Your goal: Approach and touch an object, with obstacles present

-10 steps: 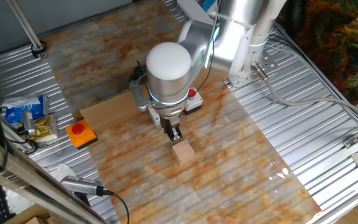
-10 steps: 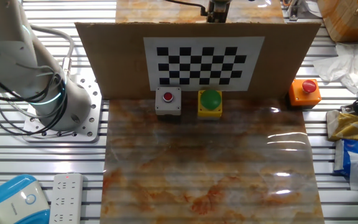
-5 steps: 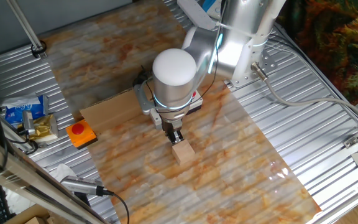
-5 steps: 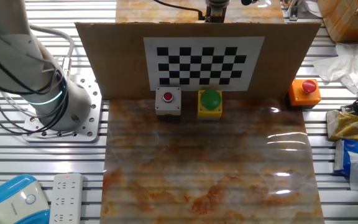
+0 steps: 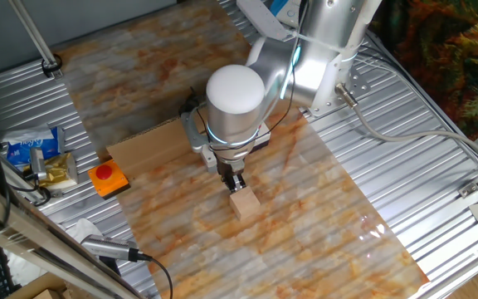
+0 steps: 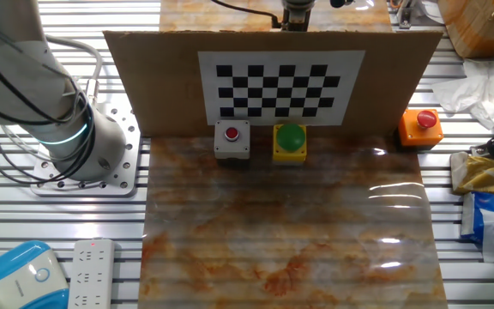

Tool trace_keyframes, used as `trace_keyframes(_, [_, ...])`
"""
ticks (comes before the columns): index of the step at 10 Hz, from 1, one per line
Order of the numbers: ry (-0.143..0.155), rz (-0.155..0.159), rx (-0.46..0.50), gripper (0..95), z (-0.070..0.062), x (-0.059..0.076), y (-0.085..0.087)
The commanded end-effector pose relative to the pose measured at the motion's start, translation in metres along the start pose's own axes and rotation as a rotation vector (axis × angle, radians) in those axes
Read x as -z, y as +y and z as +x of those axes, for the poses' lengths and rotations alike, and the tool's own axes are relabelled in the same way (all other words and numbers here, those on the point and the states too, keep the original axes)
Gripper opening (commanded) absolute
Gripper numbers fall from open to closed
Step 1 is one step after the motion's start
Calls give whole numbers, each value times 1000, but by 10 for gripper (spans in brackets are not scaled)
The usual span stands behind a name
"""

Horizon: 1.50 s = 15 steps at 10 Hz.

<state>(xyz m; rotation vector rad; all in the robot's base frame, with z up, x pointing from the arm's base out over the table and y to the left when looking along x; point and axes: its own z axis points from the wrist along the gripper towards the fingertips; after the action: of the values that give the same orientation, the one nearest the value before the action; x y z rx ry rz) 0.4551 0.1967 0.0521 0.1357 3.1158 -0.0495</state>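
The light-tan wooden cube (image 5: 244,203) lies on the marbled mat, on the near side of the brown cardboard strip (image 5: 143,143). My gripper (image 5: 236,184) points down with its fingers close together, the tips at the cube's upper far edge, touching or nearly so. The white box with the red button (image 5: 260,133) peeks out behind the wrist. In the other fixed view the cardboard (image 6: 144,86) stands upright and carries a checkerboard. It hides the cube, and only the gripper's top (image 6: 298,12) shows above it. The red-button box (image 6: 231,142) and green-button box (image 6: 290,142) stand in front.
A flat orange box with a red button (image 5: 108,178) sits at the mat's left edge and also shows in the other fixed view (image 6: 420,126). Packets and clutter (image 5: 36,154) lie left of it. The arm's base (image 6: 84,146) stands on the ribbed metal table.
The wrist has come down slightly and settled. The fingertips stay at the cube, which has not moved.
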Motion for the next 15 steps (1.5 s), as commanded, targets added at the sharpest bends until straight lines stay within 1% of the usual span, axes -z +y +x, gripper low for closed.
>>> trace_keyframes(1, [0,-3,1,0,0,-1,1])
trace_keyframes(4, [-3,-10,2,0,1,-3,3])
trace_keyframes(7, [2,-17,7,0,3,-6,5])
trace_keyframes(10, [5,-18,6,0,5,-9,8])
trace_keyframes(15, [7,-14,2,0,8,-9,14])
